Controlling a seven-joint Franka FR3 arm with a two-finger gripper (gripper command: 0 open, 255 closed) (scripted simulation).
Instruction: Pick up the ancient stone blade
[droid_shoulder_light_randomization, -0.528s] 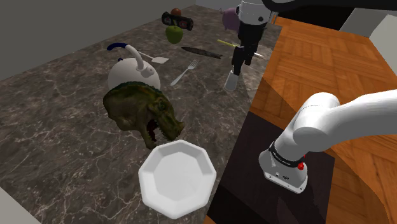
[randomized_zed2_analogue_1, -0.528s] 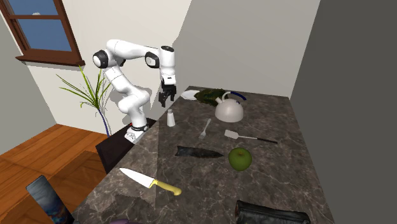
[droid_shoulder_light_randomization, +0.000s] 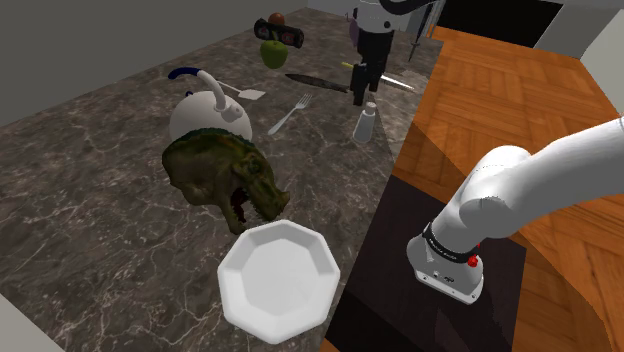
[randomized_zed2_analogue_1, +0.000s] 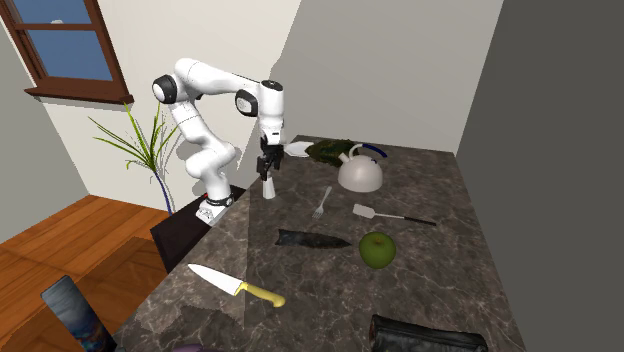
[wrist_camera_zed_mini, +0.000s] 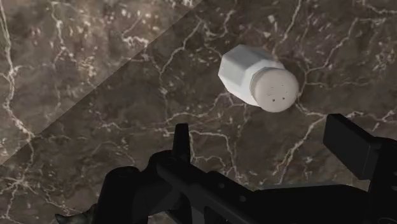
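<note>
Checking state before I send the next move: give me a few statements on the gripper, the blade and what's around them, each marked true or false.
1. The gripper is open and empty. True.
2. The dark stone blade sits between the fingers. False: it lies flat on the counter, away from the gripper.
3. A white shaker stands near the gripper. True.
4. The green apple sits in the white bowl. False: it rests on the counter beside the blade.

The stone blade (randomized_zed2_analogue_1: 313, 239) is dark, long and pointed. It lies flat on the marble surface (randomized_zed2_analogue_1: 430, 290), near a green apple (randomized_zed2_analogue_1: 377, 249).
</note>
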